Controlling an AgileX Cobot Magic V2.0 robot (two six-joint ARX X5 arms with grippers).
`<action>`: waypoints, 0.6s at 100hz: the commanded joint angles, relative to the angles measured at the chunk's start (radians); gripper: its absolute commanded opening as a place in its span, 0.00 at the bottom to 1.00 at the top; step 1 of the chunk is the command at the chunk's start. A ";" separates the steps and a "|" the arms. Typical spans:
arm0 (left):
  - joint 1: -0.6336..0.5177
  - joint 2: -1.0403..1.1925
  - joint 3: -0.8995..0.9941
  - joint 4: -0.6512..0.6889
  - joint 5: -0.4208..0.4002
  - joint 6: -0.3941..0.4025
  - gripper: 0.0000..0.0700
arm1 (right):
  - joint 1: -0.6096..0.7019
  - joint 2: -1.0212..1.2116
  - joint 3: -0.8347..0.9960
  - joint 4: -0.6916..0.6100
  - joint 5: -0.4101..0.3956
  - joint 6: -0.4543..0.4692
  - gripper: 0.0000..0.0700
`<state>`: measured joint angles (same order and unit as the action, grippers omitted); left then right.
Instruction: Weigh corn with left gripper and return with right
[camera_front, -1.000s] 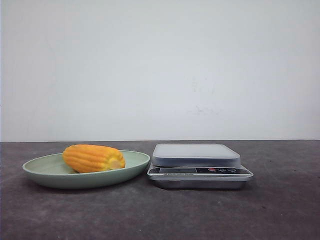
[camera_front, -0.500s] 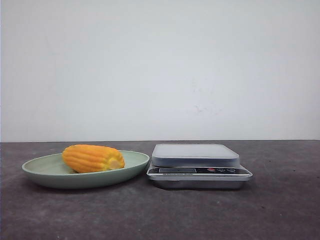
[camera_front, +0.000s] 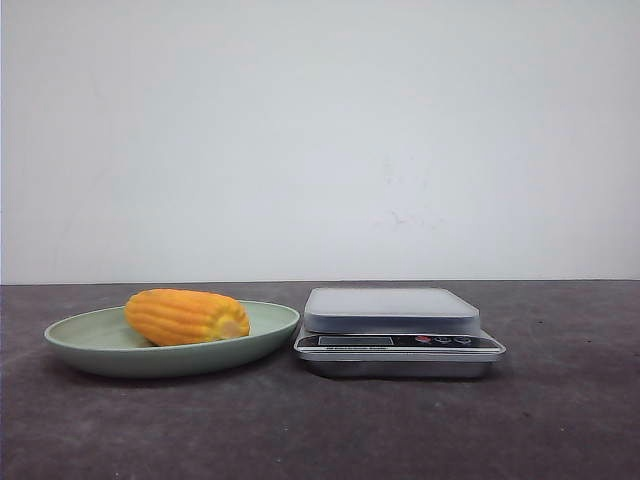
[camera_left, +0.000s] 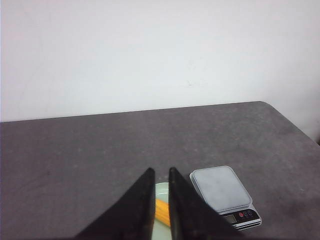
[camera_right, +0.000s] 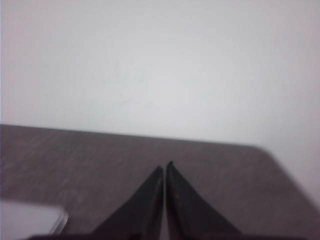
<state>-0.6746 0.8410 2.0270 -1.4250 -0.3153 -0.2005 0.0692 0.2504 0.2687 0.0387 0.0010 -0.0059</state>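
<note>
The orange-yellow corn lies on its side in a pale green plate at the table's left, its paler cut end towards the scale. The scale's silver platform is bare. Neither arm shows in the front view. In the left wrist view my left gripper hangs high above the plate, its fingers a narrow gap apart, and a strip of corn shows through that gap. My right gripper is shut and holds nothing, with a corner of the scale off to one side.
The scale stands right beside the plate, its display and red button facing the front. The dark grey table ends at a white wall behind and has a rounded far right corner.
</note>
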 joint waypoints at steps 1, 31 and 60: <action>-0.007 0.003 0.021 -0.056 -0.002 -0.003 0.00 | -0.007 -0.044 -0.103 0.020 -0.006 0.060 0.00; -0.007 0.004 0.021 -0.056 -0.002 -0.003 0.00 | -0.039 -0.248 -0.255 -0.155 -0.002 0.106 0.00; -0.007 0.003 0.023 -0.056 -0.002 -0.003 0.00 | -0.037 -0.247 -0.256 -0.219 -0.013 0.076 0.00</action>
<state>-0.6746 0.8383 2.0270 -1.4250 -0.3153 -0.2020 0.0273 0.0044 0.0166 -0.1761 -0.0044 0.0830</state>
